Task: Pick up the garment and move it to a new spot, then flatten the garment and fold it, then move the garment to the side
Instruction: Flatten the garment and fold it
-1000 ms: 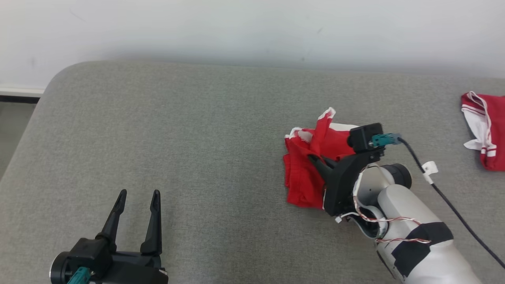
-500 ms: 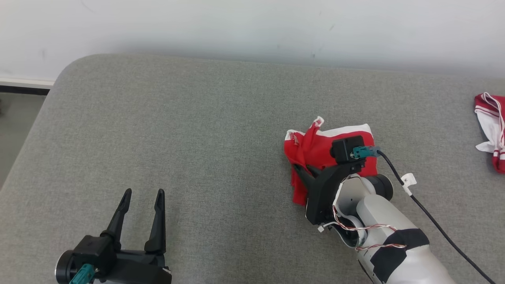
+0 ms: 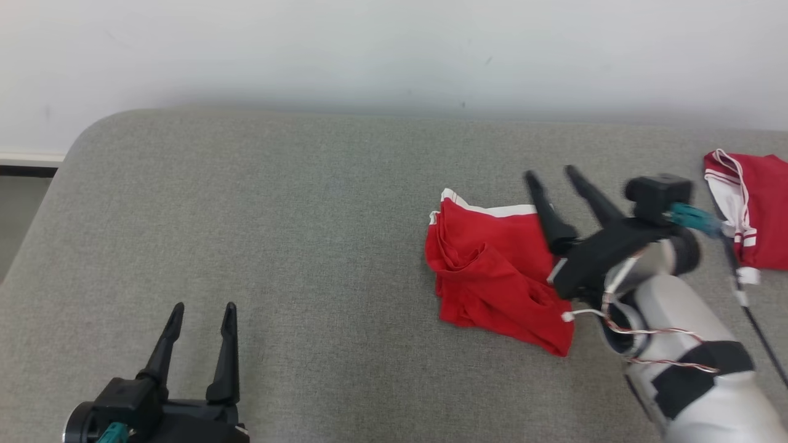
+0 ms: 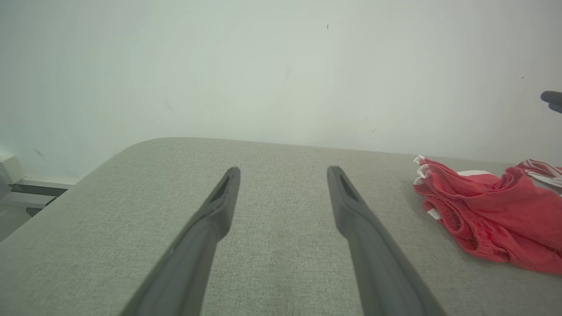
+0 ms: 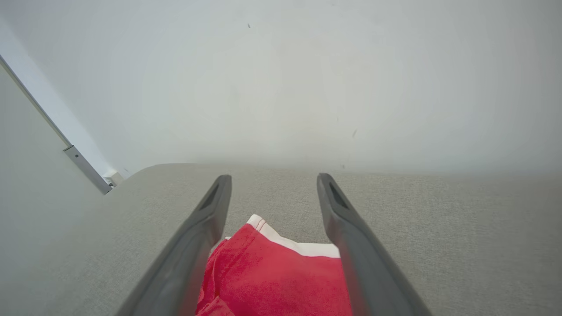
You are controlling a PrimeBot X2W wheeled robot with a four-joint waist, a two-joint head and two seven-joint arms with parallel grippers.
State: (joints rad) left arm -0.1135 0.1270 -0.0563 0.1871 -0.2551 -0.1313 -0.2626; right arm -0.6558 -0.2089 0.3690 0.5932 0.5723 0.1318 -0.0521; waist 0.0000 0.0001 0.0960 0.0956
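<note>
Right gripper (image 3: 550, 173) has just let go and is lifting off open, leaving the red garment (image 3: 486, 264) rumpled mid-right on the grey pad (image 3: 277, 215); left gripper (image 3: 203, 306) is idling open, so flattening's probably next.

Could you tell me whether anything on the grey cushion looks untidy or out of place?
The red garment lies rumpled right of centre, its left edge bunched into folds rather than flat. A second red-and-white garment sits folded at the right edge. Nothing looks damaged.

Crumpled red garment (image 3: 492, 271), right gripper (image 3: 549, 171) at its edge (jaws apart)
</note>
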